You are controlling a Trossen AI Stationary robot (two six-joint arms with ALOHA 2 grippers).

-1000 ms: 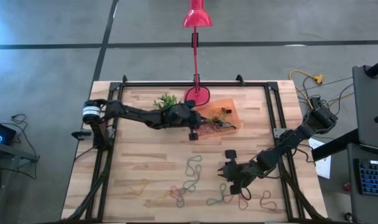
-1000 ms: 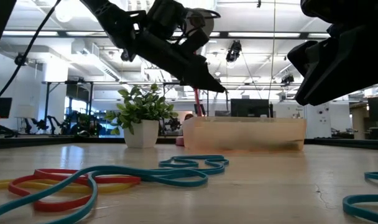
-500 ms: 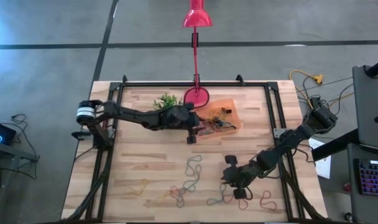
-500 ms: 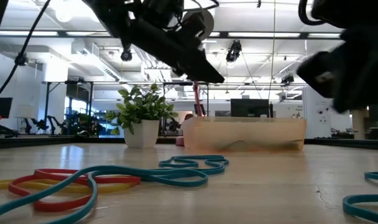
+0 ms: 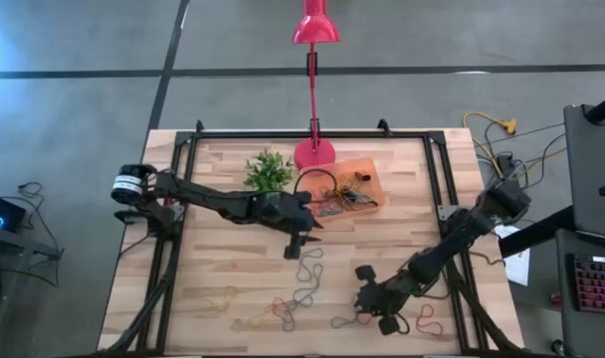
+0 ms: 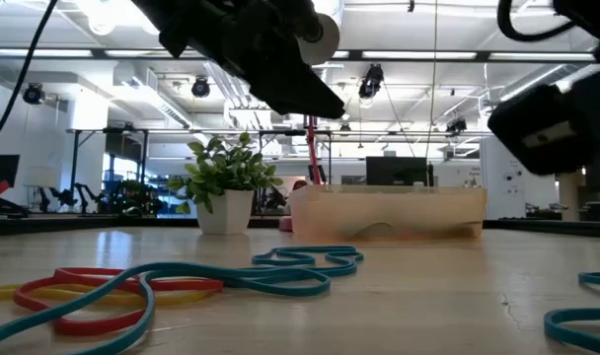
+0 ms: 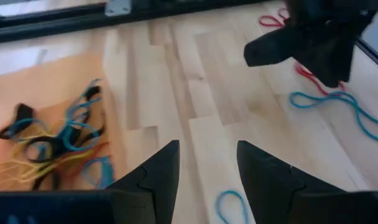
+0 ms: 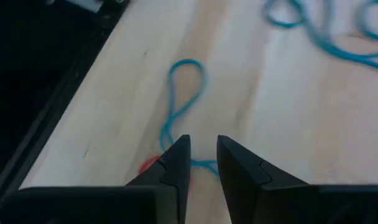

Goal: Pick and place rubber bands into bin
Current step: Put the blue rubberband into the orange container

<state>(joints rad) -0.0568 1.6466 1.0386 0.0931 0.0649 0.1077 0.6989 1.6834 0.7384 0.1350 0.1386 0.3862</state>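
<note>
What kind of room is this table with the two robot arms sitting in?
Probably a big open lab or workshop: the low view shows a high ceiling with strip lights, computer monitors behind the orange bin, and bare concrete floor around the table.

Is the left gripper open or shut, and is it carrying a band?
Open and empty: the left gripper shows bare wood between its fingers, beside the bin holding rubber bands.
</note>
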